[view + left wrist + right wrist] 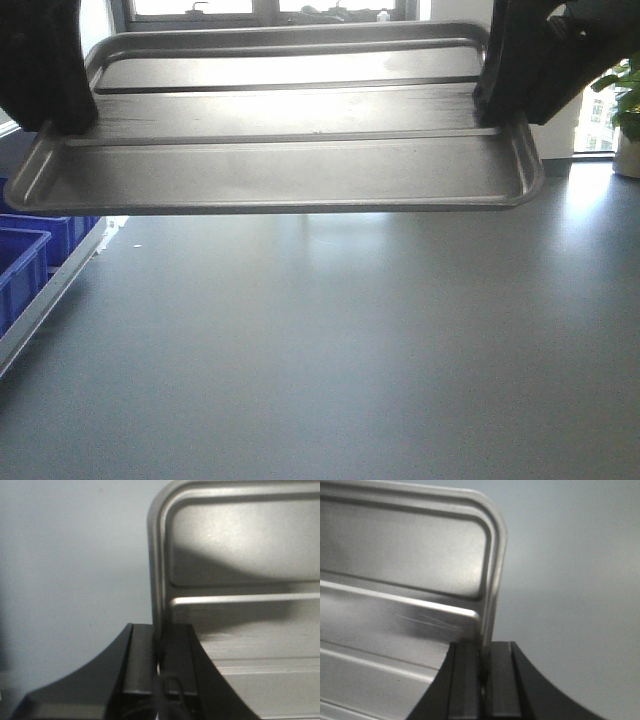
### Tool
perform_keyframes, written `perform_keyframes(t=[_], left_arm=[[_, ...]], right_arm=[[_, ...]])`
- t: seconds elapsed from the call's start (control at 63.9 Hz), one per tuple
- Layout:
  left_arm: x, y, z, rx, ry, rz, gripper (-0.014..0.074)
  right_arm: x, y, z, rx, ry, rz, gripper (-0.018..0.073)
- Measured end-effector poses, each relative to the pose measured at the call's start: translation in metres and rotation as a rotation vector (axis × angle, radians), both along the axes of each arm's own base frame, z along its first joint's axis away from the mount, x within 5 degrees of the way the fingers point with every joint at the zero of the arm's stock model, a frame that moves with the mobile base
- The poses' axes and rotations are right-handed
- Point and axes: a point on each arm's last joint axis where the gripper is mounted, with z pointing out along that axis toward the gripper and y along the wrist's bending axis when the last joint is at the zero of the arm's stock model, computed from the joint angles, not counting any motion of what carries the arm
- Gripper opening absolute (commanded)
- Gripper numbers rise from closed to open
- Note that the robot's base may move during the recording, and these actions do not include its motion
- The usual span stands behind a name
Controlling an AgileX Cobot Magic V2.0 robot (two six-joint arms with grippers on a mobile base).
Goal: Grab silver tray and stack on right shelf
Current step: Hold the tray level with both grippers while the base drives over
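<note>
Silver tray (pixel 300 170): shiny and rectangular, with a raised rim, rounded corners and two raised ridges running lengthwise along its floor. Its floor faces the front camera.
Tray place: held in the air at 12 o'clock in the front view, long side across the frame, gripped at both short ends. The near long edge hangs lowest.
Left gripper (pixel 62 122): at 10 o'clock in the front view, on the tray's left short end. In the left wrist view the pincer (pixel 160 655) is clamped on the rim of the tray (pixel 240 555), one black finger (pixel 141 660) outside the rim and the other over the tray floor.
Right gripper (pixel 492 112): at 2 o'clock, on the right short end. In the right wrist view it (pixel 483 675) is pinched on the rim of the tray (pixel 405 550) in the same way.
Grey surface (pixel 350 350): fills the frame from 4 to 8 o'clock, below the tray and apart from it.
Blue bins (pixel 25 260): at 9 o'clock, at the left edge of the surface.
Potted plant (pixel 625 110): at 3 o'clock, beyond the right gripper.
Window (pixel 200 8): at 12 o'clock, behind the tray's far edge.
</note>
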Motion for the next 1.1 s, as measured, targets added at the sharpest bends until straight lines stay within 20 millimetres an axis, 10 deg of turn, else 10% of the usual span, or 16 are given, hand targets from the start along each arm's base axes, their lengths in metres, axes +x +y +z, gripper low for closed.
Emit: perform_keyframes(t=[1.096], left_arm=[[0.0009,-0.0015,-0.0024,0.001,0.011,0.001,-0.0093]], right_arm=[[0.0000,0.0000,0.0000,0.000,0.000,0.000,0.0058]])
